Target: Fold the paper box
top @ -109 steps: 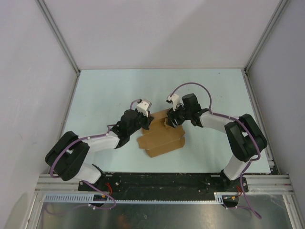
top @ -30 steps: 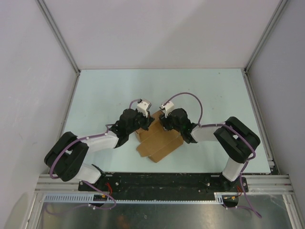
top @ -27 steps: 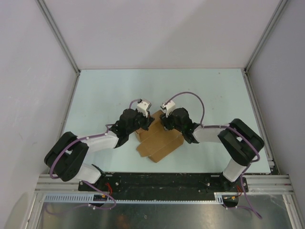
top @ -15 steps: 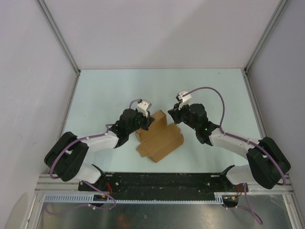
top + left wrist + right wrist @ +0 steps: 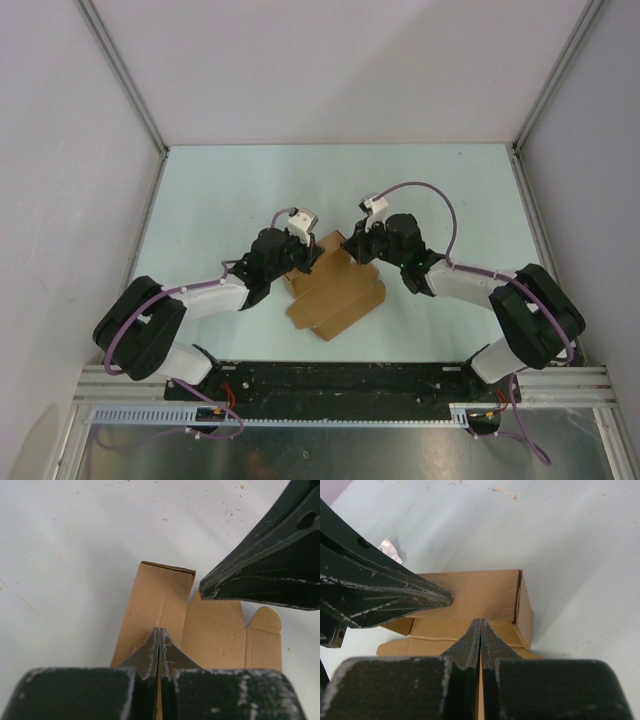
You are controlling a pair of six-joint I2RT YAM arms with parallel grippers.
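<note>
The paper box [image 5: 338, 298] sits half-folded on the desk [image 5: 220, 190]. The left end effector [image 5: 159, 637] and right end effector [image 5: 480, 627] are each shut close to a cardboard wall (thin stock), so uneven pushing could tear or miscrease it.

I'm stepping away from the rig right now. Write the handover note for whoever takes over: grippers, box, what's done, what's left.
Left gripper: shut, tips down on the box. I cannot tell whether card is pinched between them.
Right gripper: shut, tips on the box from the opposite side, close to the left one.
Box: mid-table, between the two arms.
Done: partly folded; one oblong section stands with walls.
Left: the near flaps lie spread out and a rounded tab sticks out, so the closing is not finished.
</note>
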